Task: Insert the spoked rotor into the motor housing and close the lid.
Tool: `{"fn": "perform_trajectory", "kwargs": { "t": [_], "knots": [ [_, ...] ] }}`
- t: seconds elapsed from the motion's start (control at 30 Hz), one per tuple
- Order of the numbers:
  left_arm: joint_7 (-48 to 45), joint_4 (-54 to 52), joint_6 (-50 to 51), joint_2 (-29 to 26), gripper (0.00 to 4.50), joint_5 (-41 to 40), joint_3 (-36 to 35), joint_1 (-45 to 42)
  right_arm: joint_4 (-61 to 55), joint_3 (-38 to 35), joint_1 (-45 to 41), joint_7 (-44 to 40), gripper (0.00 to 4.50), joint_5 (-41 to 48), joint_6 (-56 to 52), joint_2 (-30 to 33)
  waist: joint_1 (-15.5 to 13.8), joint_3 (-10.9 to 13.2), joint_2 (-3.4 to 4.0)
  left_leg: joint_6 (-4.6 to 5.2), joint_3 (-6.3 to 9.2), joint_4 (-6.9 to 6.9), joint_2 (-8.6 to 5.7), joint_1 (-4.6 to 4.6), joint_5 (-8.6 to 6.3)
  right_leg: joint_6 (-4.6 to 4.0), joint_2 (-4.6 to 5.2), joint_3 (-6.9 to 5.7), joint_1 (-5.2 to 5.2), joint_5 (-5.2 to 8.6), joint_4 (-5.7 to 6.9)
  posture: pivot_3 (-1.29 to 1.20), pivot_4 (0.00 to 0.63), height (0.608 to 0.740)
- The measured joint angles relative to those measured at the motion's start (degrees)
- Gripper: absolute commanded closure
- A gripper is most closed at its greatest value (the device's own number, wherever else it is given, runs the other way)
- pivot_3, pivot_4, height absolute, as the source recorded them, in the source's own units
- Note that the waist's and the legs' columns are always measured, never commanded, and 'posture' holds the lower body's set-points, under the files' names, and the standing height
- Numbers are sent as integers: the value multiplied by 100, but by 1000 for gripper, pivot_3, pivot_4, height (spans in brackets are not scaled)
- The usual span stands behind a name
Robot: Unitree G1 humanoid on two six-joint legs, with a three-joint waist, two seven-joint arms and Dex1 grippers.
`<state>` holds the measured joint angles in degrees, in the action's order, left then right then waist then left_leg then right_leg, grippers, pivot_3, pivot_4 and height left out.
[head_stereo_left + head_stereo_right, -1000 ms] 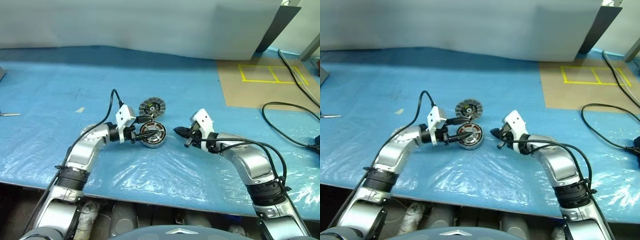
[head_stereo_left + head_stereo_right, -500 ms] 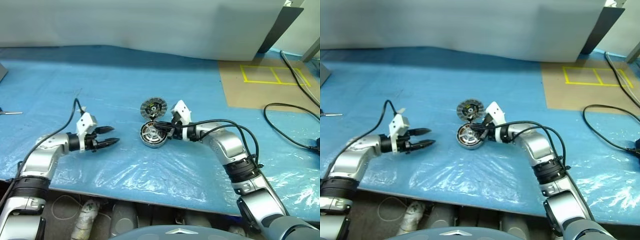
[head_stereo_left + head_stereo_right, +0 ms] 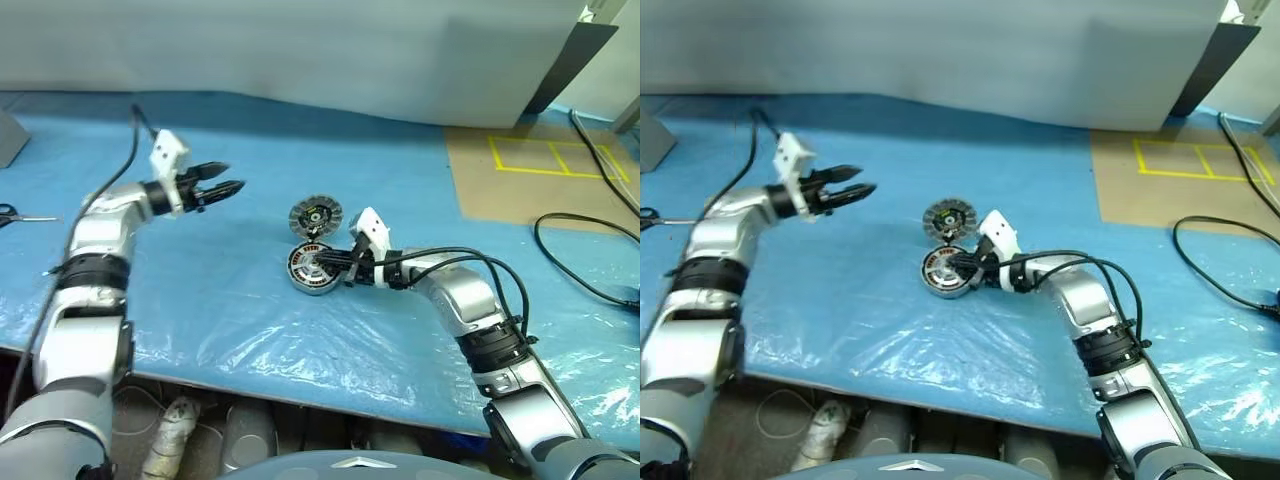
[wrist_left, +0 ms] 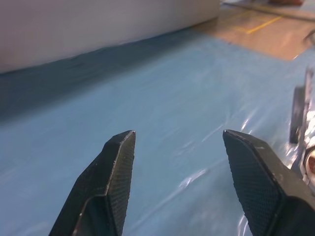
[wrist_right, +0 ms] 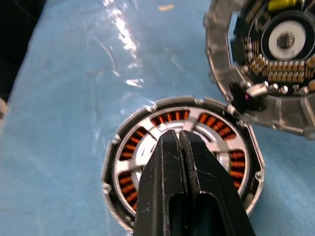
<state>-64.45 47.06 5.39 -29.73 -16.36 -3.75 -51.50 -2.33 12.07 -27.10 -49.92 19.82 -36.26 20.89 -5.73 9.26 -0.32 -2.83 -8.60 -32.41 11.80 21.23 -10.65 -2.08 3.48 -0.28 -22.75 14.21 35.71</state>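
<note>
Right wrist view puts the right gripper [image 5: 179, 140] nearest, jaws pressed together with nothing between them, tips over the centre of the motor housing [image 5: 183, 162], where silver spokes already lie across its copper windings. That housing sits just left of frame centre in the eye views on the blue plastic-covered surface [image 3: 300, 380], with the lid [image 3: 315, 215] touching its far rim. I judge the rotor is being pressed home; push straight down on the hub, not a spoke, so it seats flat. Farther off, upper left, the left gripper [image 3: 225, 178] hangs with jaws spread, empty. One housing, one lid, two grippers.
</note>
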Motion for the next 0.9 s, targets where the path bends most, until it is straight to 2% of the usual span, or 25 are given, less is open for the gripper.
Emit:
{"fn": "perform_trajectory", "kwargs": {
  "t": [0.1, 0.33, 0.43, 0.63, 0.9],
  "knots": [
    [-105, 918, -122, 560, 1486, 240, 225, -463, -761, -369, 93, 23, 4500, 335, -390, 300, 25, 1, -3, -2, 5, 19, 6, 2, 0, 7, -16, -2, -9, -4, -2, 0, 150, 740],
    [328, 2397, -363, 1020, 1486, 615, 154, -1180, -1503, -579, 881, 388, 4500, 422, -859, 699, 0, 8, -12, -10, 29, 23, 4, 43, -5, 15, -21, -19, -26, -9, -29, 0, 150, 740],
    [344, 2631, -394, 1179, 2034, 636, 20, -1404, -1730, -644, 1127, 596, 4500, 421, -950, 767, -11, 10, -16, -10, 30, 20, -2, 44, -5, 24, -11, -20, -23, -14, -32, 0, 150, 740],
    [-250, 2652, -810, 1497, 3956, 853, 79, -1441, -1913, -668, 1331, 870, 4500, 415, -1024, 820, -18, 11, -18, -9, 30, 16, -2, 37, -4, 26, -7, -19, -16, -15, -27, 0, 150, 740],
    [-1755, 2353, -1253, 1733, 3956, 1026, 411, -1439, -1954, -669, 1416, 985, 4500, 417, -1058, 842, -12, 12, -18, -9, 29, 20, -2, 36, -4, 25, -7, -20, -17, -15, -28, 0, 150, 740]
  ]
}}
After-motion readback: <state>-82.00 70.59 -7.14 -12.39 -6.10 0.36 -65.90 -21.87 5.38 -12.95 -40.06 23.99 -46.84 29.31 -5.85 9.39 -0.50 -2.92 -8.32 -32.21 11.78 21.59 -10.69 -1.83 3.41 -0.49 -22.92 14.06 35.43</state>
